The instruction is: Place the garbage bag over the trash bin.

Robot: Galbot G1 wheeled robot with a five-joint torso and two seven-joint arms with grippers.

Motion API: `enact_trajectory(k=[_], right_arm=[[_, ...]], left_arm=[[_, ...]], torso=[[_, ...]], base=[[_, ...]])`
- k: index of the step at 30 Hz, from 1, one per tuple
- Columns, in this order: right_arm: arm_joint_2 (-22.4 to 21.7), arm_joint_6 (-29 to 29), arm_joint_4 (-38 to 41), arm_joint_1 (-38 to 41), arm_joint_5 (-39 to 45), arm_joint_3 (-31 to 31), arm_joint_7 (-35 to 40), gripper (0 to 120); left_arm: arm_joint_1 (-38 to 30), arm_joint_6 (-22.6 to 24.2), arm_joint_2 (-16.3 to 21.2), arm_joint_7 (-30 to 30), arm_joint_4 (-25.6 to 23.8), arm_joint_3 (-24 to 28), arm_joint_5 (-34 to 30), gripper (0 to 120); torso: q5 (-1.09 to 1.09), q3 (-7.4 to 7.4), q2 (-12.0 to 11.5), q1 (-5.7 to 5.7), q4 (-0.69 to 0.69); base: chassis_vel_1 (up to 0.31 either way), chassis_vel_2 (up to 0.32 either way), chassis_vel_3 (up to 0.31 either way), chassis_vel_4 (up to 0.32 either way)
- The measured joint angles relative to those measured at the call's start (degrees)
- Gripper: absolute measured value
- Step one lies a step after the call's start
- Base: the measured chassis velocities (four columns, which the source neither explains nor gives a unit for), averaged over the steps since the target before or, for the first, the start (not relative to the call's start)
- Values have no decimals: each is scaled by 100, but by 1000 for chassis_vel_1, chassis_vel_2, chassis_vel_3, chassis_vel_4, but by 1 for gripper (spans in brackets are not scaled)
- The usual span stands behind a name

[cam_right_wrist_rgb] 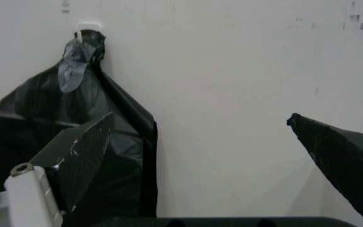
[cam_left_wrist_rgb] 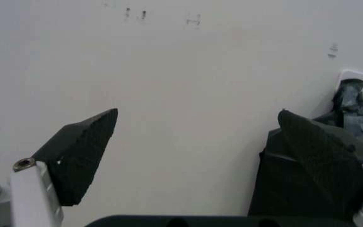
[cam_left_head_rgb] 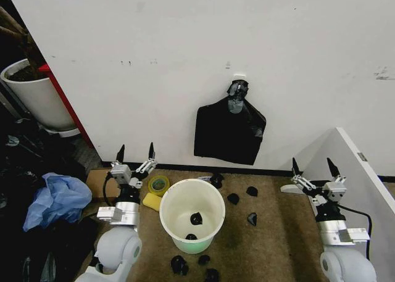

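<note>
Even bright light, soft shadows, blurry wrist views

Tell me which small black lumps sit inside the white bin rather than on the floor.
Two: both lumps are at the bottom of the trash bin. The rest lie on the carpet around it.

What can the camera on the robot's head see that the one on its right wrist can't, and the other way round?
Head view alone: the white trash bin on the brown floor mat with small black lumps inside and around it, a yellow tape roll, a blue plastic bundle, a plant pot, and the left gripper, open.

Right wrist view alone: a close look at the grey tape and white hook that hold up the bag.

Both: the black bag hanging flat on the white wall, and the right gripper, open.
</note>
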Motion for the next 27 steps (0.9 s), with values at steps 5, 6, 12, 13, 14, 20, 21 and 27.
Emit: enact_trajectory(k=[5, 6, 12, 13, 14, 20, 21, 27], right_arm=[[82, -393, 274, -24, -404, -134, 679, 100], [84, -421, 312, -41, -338, -175, 661, 100], [-19, -975, 784, -121, 1510, -723, 970, 100], [-23, -1032, 810, -121, 1622, -767, 969, 100], [-27, -1057, 809, -106, 1674, -803, 940, 100], [-81, -1026, 567, 303, 2386, -1141, 564, 100], [-81, -1005, 514, 399, 2524, -1190, 508, 100], [-71, -959, 113, 1113, 3885, -1512, -24, 100]], left_arm=[[112, -192, -32, 172, 129, -84, 635, 100], [158, -231, -56, 220, 116, -107, 728, 100], [399, 17, -145, 326, -213, -58, -11, 100], [415, 42, -192, 302, -224, -53, -53, 100], [419, 25, -227, 291, -210, -60, 9, 100], [449, -137, -309, 259, -94, -90, 537, 100], [458, -137, -314, 254, -97, -91, 546, 100], [614, -138, -312, 219, -107, -183, 581, 100]], torso=[[-1, 0, 0, 0, -1], [-1, 0, 0, 0, -1], [-1, 0, 0, 0, 1], [-1, 0, 0, 0, 0], [-1, 0, 0, 0, -1], [0, 0, 0, 0, -1], [0, 0, 0, 0, -1], [-1, 1, 0, 0, -1]], base=[[0, 0, 0, 0], [0, 0, 0, 0], [0, 0, 0, 0], [0, 0, 0, 0], [0, 0, 0, 0], [0, 0, 0, 0], [0, 0, 0, 0], [0, 0, 0, 0]])
